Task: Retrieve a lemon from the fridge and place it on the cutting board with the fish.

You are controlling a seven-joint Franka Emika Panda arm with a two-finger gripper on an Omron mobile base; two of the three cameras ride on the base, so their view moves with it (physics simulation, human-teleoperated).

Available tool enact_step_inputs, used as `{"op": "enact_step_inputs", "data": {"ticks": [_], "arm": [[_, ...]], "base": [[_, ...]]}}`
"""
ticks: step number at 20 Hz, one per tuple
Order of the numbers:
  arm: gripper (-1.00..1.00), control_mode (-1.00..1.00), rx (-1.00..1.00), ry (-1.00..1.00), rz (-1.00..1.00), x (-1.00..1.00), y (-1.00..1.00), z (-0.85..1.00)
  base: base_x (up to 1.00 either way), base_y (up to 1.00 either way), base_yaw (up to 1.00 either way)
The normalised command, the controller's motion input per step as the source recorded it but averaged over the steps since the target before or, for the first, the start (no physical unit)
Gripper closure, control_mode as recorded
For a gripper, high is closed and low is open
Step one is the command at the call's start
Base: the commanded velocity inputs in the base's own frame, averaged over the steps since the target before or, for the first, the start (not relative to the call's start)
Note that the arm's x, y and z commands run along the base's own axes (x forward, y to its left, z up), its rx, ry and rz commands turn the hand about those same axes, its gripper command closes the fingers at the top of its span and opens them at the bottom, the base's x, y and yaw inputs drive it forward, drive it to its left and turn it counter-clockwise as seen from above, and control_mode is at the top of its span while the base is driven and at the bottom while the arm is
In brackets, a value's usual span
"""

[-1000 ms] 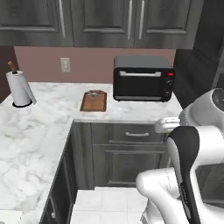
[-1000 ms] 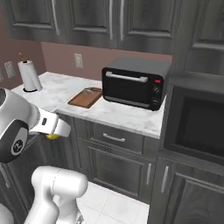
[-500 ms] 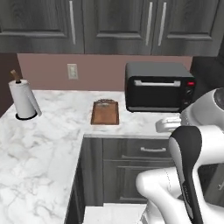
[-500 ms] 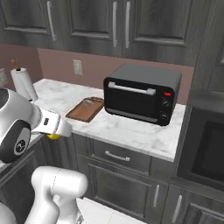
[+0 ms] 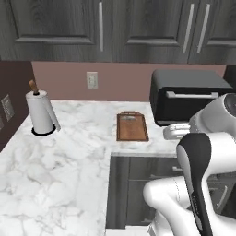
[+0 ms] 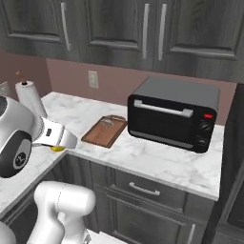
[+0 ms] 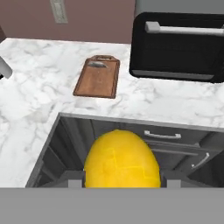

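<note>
Paper towel roll (image 5: 42, 113) stands far left on the marble tabletop (image 5: 69, 156), well clear of the work. Next right, the board (image 5: 132, 127) lies flat near the counter edge – a small greyish thing at its far end (likely the fish (image 7: 95, 64), too small to be sure). Toaster oven (image 6: 174, 114) just beside the board on the right. End effector (image 6: 61, 143) is clamped on the lemon (image 7: 121, 162) – hand view has the fruit between the tips, held out over the floor in front of the cabinets, short of the tabletop. Judgement: carry phase, lemon kept low and gripped firm so it doesn't roll; next needs reaching forward over the edge to the board.
</note>
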Motion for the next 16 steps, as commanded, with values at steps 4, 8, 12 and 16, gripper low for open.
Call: {"op": "enact_step_inputs", "data": {"ticks": [4, 8, 12, 16], "arm": [[1.0, 1.0, 0.0, 0.0, 0.0, 0.0, 0.0, 0.0], [1.0, 1.0, 0.0, 0.0, 0.0, 0.0, 0.0, 0.0], [1.0, 1.0, 0.0, 0.0, 0.0, 0.0, 0.0, 0.0], [1.0, 1.0, 0.0, 0.0, 0.0, 0.0, 0.0, 0.0]], "base": [[0.64, 0.27, 0.0], [0.57, 0.18, 0.0], [0.59, 0.02, 0.0], [0.54, 0.0, 0.0]]}}
